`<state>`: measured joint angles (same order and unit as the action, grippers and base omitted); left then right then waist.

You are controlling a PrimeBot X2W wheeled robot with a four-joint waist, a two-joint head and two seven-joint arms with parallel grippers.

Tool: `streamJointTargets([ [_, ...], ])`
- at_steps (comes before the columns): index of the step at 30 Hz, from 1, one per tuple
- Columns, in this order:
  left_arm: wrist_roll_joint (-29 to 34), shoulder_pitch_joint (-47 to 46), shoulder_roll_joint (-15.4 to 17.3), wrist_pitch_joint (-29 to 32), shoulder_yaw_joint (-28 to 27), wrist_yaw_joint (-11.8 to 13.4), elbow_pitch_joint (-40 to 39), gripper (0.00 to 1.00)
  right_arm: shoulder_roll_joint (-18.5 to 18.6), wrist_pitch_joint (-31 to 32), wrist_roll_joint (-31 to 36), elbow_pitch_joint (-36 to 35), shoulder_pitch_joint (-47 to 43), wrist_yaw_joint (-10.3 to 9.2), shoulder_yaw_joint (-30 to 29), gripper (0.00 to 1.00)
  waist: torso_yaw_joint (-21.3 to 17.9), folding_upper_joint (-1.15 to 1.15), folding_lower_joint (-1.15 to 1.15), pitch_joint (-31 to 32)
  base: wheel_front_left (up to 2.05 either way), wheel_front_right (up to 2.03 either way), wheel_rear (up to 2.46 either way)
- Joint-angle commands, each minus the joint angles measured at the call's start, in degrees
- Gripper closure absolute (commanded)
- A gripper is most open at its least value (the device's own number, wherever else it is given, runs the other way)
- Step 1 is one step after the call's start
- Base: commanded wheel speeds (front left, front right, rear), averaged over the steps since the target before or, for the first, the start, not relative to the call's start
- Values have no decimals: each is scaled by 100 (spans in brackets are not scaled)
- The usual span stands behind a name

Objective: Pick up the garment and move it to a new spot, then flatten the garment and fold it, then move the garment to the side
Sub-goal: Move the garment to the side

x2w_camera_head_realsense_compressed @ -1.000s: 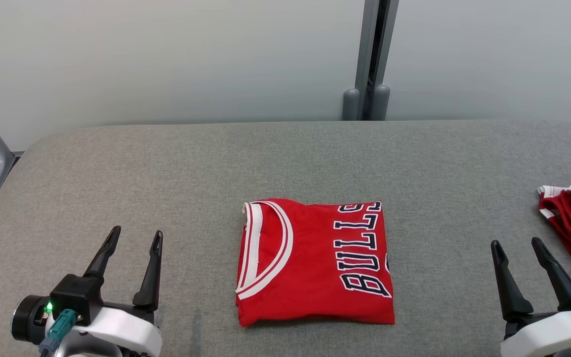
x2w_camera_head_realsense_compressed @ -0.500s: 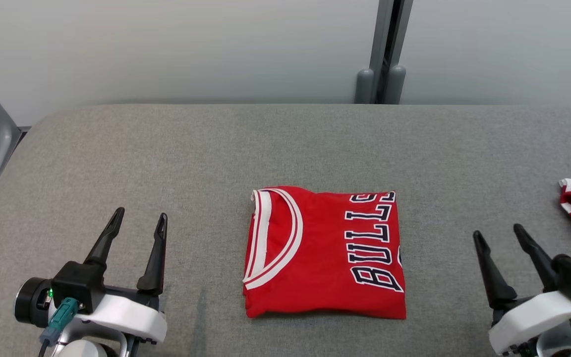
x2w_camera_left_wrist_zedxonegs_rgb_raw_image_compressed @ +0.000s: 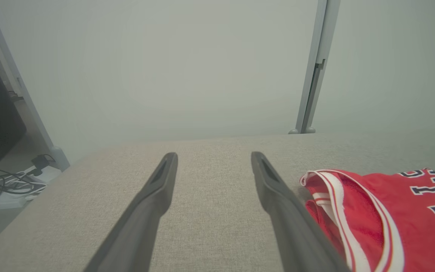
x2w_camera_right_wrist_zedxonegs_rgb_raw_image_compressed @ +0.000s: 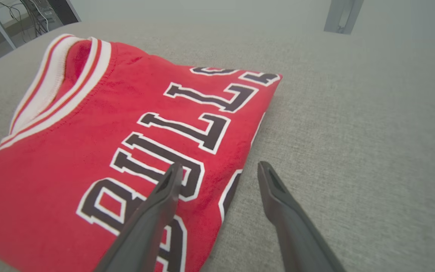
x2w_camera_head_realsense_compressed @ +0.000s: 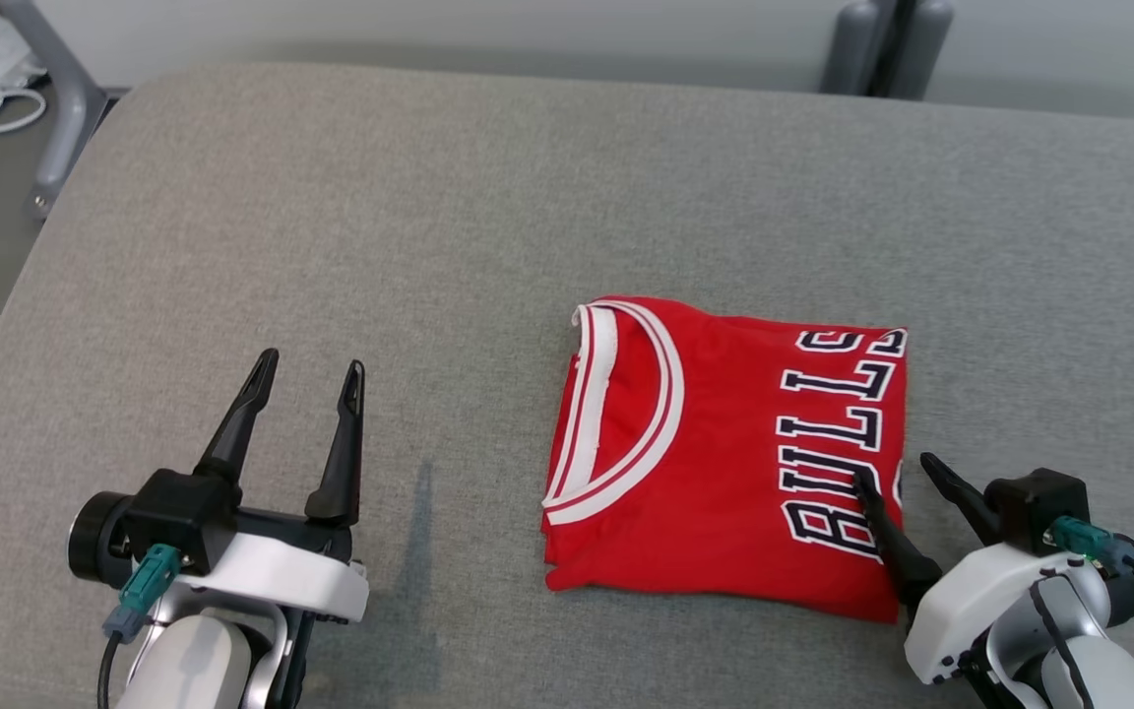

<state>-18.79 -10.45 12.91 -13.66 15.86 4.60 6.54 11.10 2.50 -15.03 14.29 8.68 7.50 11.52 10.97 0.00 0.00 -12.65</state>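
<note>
The folded red garment (x2w_camera_head_realsense_compressed: 724, 453) lies flat on the grey table (x2w_camera_head_realsense_compressed: 380, 197), right of centre. The right gripper (x2w_camera_head_realsense_compressed: 894, 469) is wide open and empty, straddling the garment's right edge: one finger is over the lettering, the other over bare table. The left gripper (x2w_camera_head_realsense_compressed: 313, 360) is wide open and empty, well apart on the garment's left.

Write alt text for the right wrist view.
A folded red jersey with BULLS lettering lies on a grey fabric table; the open right claw straddles its edge, one finger over the lettering, the other over bare table.
</note>
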Motion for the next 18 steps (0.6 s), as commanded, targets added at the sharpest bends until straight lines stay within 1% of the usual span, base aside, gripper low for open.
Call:
streamJointTargets([
  [1, -17, -108, -4, -38, -3, -14, 29, 0, 53, -9, -44, 73, 93, -2, 5, 0, 152, 0, 0, -189, 0, 0, 0],
  [6, -2, -267, -116, -111, -14, -77, 171, 0, -11, 201, -158, 778, 320, -3, 89, 0, 223, 0, 0, -363, 0, 0, 0],
  [9, 6, -322, -147, -128, -42, -108, 245, 0, -90, 322, -223, 949, 351, -3, 143, 0, 212, 0, 0, -390, 0, 0, 0],
  [10, 11, -335, -156, -133, -55, -110, 262, 0, -102, 346, -234, 959, 359, -3, 157, 100, 194, 0, 0, -394, 0, 0, 0],
  [14, 70, -349, -137, -143, -93, -142, 310, 0, -24, 407, -215, 793, 381, -4, 230, 100, 73, 0, 0, -379, 0, 0, 0],
  [18, 108, -283, -89, -144, -137, -147, 316, 0, 281, 489, -118, 390, 358, -5, 458, 100, -171, 0, 0, -333, 0, 0, 0],
])
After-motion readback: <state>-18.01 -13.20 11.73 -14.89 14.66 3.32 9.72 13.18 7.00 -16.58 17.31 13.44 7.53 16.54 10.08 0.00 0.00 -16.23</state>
